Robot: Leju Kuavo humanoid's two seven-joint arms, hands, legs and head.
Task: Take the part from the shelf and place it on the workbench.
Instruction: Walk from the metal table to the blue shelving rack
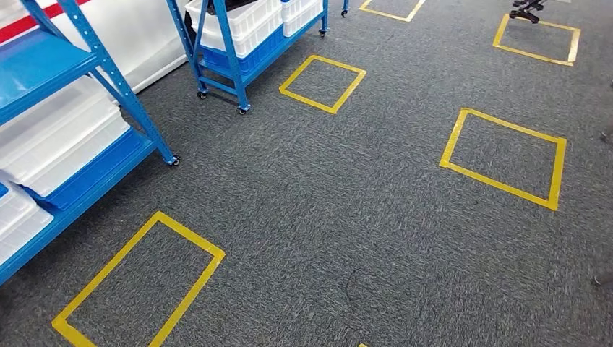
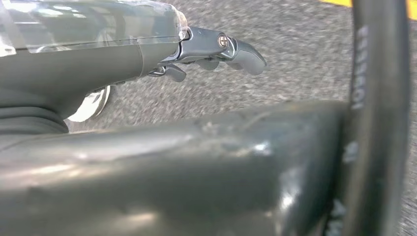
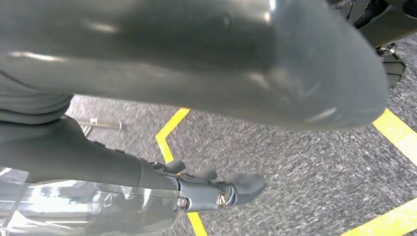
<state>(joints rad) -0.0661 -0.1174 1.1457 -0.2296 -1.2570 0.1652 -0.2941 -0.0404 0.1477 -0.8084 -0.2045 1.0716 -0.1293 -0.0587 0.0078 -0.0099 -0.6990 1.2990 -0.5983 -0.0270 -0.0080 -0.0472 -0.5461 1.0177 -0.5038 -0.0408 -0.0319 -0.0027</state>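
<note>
Grey speckled carpet [image 1: 347, 217] with yellow tape rectangles [image 1: 137, 285]; blue steel shelf [image 1: 79, 65] at 10 o'clock holds white plastic bins [image 1: 61, 141], part not discernible. Left hand [image 2: 216, 51] and right hand [image 3: 216, 189] hang over the carpet, fingers extended, holding nothing.

The left hand [image 2: 216, 51] has a dark grey ribbed cover at the wrist, a clear glossy plastic shell over its back, and silver metal links joined by a slotted screw. Its fingers [image 2: 248, 56] end in rounded dark grey tips. A thick black cable [image 2: 378, 98] with pale lettering runs beside it. The right hand [image 3: 216, 189] looks the same: grey ribbed cover, transparent shell, a screw at the metal link, and dark rounded fingers [image 3: 248, 184].
</note>
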